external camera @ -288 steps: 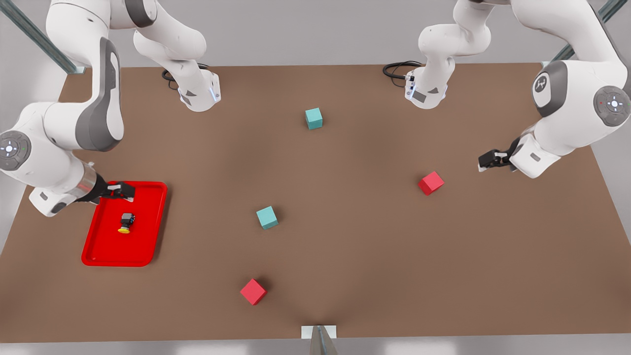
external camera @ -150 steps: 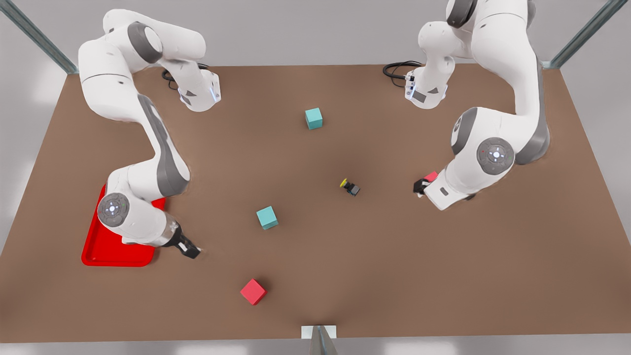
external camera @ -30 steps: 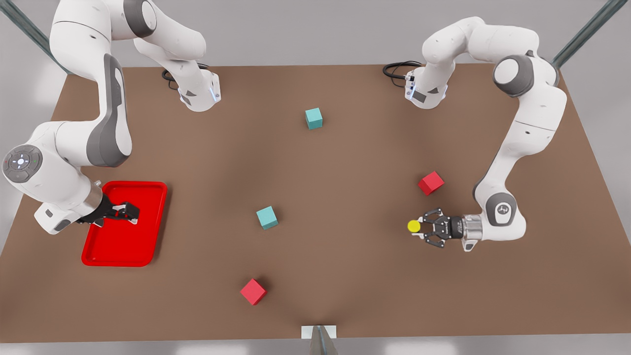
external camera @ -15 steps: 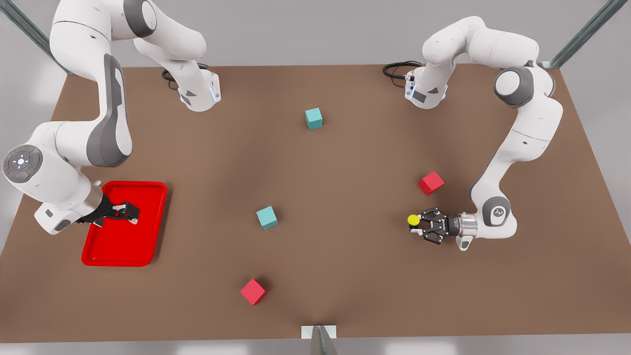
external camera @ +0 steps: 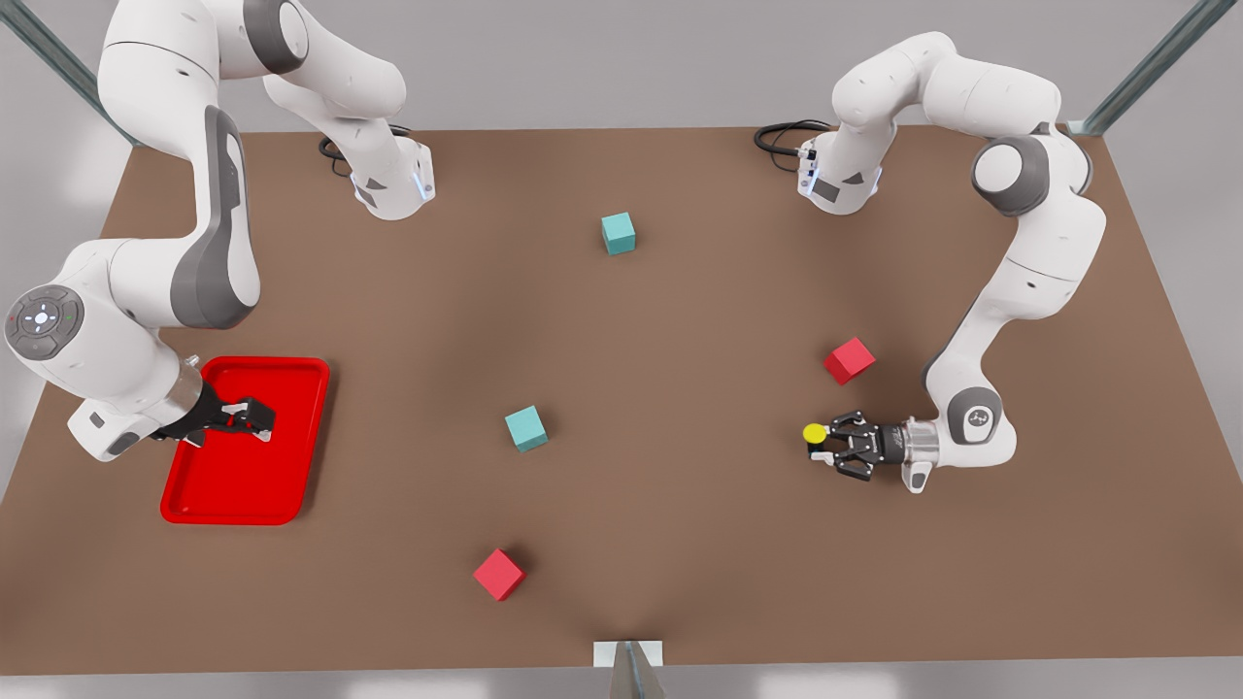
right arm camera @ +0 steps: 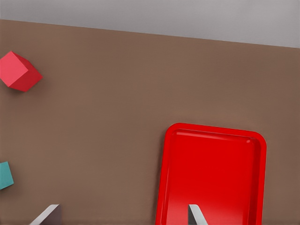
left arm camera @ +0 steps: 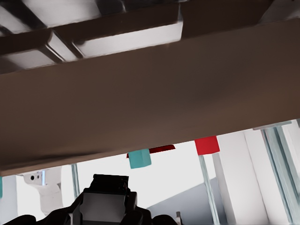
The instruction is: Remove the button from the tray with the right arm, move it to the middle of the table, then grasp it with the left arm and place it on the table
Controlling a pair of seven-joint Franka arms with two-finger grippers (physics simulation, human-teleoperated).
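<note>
**Step in hand: setting the button down with the left arm**

The left pincer is gripping the button by its dark base, with the yellow cap projecting beyond the fingertips. In the left wrist view the base is sitting between the two fingers. The button is out of the tray, over the table toward the front view's right. It is near the red cube but apart from it. Whether the base is touching the table cannot be told.

**Recommended procedure (judgement)**
1. Lower slowly until the button is bearing on the table.
2. Open the fingers only as far as needed to free the base; a small part like this is likely to tip or roll if nudged.
3. Back away along the finger axis, away from the cap, and keep clear of the red cube.

**Arm pose**
- Left arm: the elbow is raised and the forearm is dropping steeply. The wrist is lying close to horizontal, pointing the pincer toward the front view's left.
- Right arm: waiting, folded, with the right pincer hanging over the tray, its fingers spread apart and holding nothing.
</note>
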